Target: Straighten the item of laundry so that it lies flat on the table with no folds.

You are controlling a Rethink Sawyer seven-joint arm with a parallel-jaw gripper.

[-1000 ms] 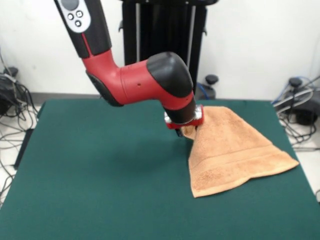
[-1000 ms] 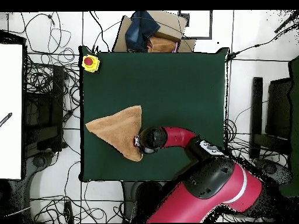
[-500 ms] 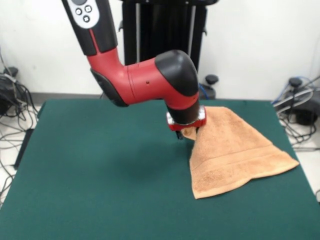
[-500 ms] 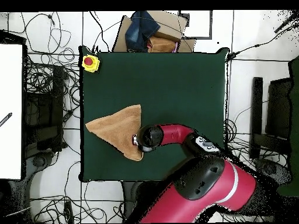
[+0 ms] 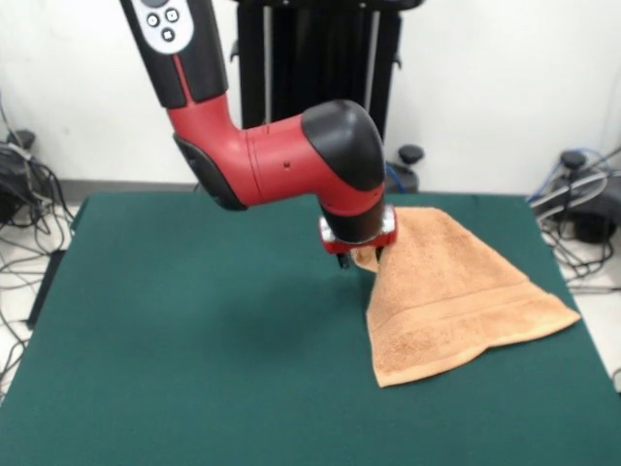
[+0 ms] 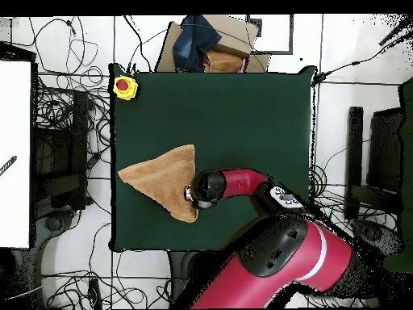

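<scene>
The item of laundry (image 5: pixel 451 291) is a peach-orange terry towel lying on the right side of the green table (image 5: pixel 194 340), folded into a rough triangle with a woven band near its front edge. In the overhead view the item of laundry (image 6: pixel 161 179) sits at the table's (image 6: pixel 242 113) left side. My gripper (image 5: pixel 363 257) is open at a raised corner of the towel at its left edge, with that corner a little above the cloth. From above, the wrist hides the gripper (image 6: pixel 190 194) tips.
A yellow box with a red button (image 6: pixel 124 86) sits at one table corner. Boxes and dark cloth (image 6: pixel 206 44) lie beyond the far edge in the overhead view. Cables (image 5: pixel 582 214) crowd the floor around the table.
The arm has shifted slightly, elbow swinging over the table. The gripper stays open at the towel corner, nearly in the same place. The towel's shape is almost unchanged.
</scene>
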